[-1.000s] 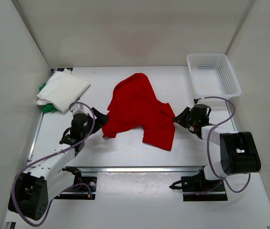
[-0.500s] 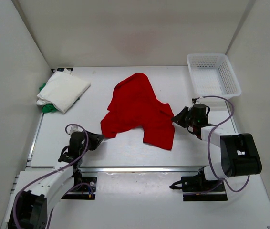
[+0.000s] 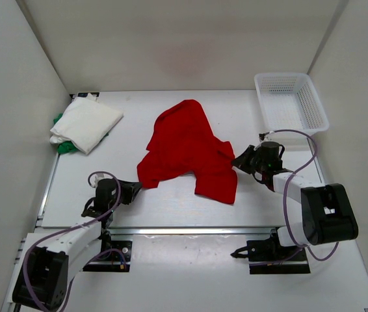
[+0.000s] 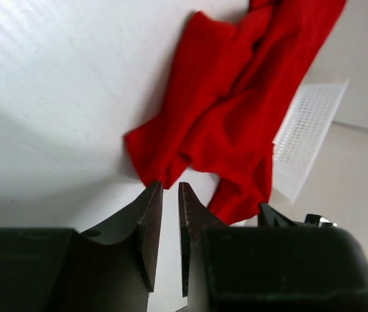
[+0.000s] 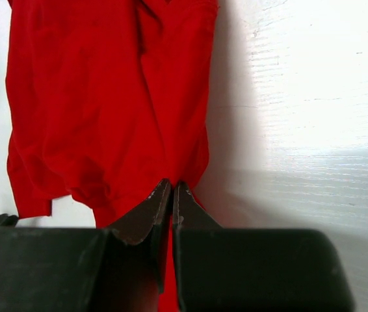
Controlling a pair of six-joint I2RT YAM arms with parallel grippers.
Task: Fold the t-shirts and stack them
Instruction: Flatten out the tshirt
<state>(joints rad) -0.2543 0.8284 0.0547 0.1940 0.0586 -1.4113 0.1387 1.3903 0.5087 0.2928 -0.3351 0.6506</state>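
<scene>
Currently the red t-shirt point(image 3: 187, 149) lies crumpled mid-tabletop point(image 3: 171, 203) between both arms. Right gripper point(image 5: 172, 184) fingers are closed, apparently pinching its right edge. Left gripper point(image 4: 170, 186) fingers stand narrow, its near-left corner just ahead of their tips; grip cannot be confirmed.

A white table point(image 3: 171, 209) sits boxed in by plain white walls point(image 3: 184, 45), evenly lit.

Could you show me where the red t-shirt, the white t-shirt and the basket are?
red t-shirt point(image 3: 187, 146), top view, middle of the spread cloth
white t-shirt point(image 3: 86, 122), top view, centre of its folded upper face
basket point(image 3: 289, 104), top view, bare mesh floor
</scene>
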